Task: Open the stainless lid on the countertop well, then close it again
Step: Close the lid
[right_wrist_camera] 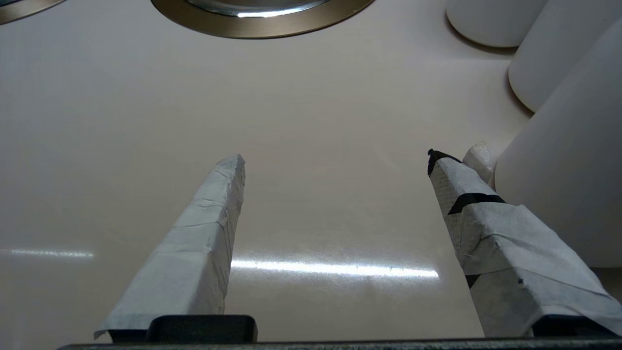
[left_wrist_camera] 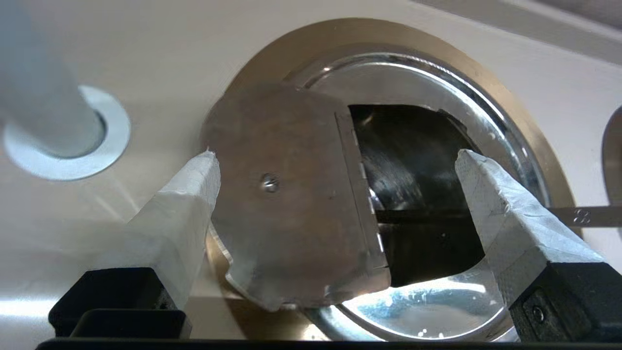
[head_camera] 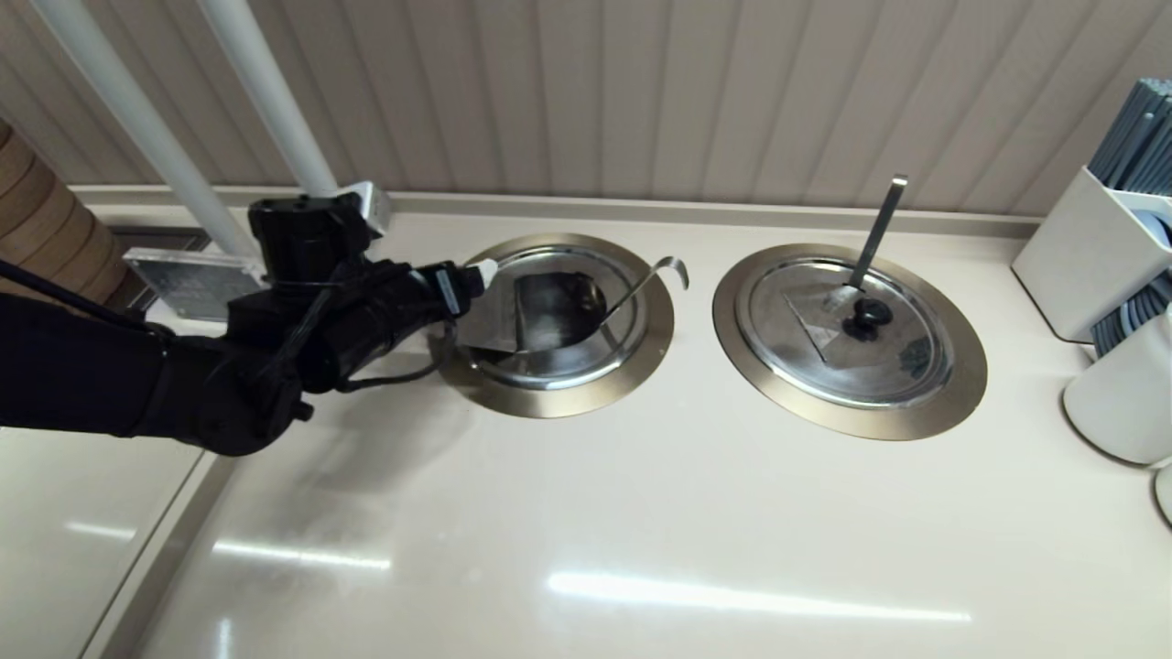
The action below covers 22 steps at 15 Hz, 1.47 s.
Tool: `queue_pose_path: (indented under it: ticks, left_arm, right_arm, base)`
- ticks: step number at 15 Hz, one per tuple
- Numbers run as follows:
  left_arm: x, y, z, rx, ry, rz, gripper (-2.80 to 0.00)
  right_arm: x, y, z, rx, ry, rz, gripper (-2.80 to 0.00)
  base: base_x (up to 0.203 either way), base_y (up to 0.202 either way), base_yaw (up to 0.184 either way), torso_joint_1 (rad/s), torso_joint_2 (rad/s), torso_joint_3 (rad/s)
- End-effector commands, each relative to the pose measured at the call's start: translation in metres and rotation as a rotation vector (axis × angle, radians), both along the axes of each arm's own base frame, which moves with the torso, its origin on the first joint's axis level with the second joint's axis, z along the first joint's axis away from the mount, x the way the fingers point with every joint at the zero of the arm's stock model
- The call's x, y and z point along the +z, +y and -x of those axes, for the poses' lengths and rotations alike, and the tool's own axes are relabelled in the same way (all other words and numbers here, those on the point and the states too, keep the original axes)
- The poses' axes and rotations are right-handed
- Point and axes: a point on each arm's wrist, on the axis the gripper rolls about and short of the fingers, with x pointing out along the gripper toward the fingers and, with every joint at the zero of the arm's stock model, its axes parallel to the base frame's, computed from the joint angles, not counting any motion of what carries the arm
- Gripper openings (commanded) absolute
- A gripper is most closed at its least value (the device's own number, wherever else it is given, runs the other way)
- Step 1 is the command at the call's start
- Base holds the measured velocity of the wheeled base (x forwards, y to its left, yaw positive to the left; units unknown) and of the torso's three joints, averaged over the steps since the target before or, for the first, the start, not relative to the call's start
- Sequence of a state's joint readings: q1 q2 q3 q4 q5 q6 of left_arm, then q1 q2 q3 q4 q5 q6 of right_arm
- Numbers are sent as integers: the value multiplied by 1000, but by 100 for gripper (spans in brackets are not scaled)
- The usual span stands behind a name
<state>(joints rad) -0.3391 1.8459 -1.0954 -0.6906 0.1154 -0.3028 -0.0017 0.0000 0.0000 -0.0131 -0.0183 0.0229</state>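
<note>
We read this as food-service kitchen: cream surface (head_camera: 641,513) with two built-in wells (head_camera: 641,366), ladles (head_camera: 641,291), hinged steel lids (head_camera: 847,343), white utensil holders (head_camera: 1080,247).

Bright overhead light streaks glare across the glossy countertop (head_camera: 641,549).

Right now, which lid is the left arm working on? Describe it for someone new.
On the beige countertop sit two bronze-ringed wells. The stainless lid is on the left one, by the left gripper. Unlike the closed twin lid, its hinged flap stands open.
</note>
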Motion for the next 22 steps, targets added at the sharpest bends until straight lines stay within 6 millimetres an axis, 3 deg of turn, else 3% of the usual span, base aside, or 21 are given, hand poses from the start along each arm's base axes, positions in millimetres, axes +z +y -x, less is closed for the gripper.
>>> queue_pose_path:
  ticks: [1, 5, 15, 22]
  left_arm:
    - [3, 14, 9, 18, -54, 66, 0]
    - [-10, 18, 11, 22, -23, 147, 0]
    - [-36, 12, -2, -2, 55, 146, 0]
    - [-17, -5, -8, -54, -8, 168, 0]
  right_arm:
    - [-2, 0, -1, 0, 7, 0, 0]
    - [-2, 0, -1, 0, 7, 0, 0]
    - [-2, 0, -1, 0, 7, 0, 0]
    - [-2, 0, -1, 0, 7, 0, 0]
  base:
    - [0, 0, 0, 0, 0, 0]
    - [0, 0, 0, 0, 0, 0]
    - [0, 0, 0, 0, 0, 0]
    - [0, 0, 0, 0, 0, 0]
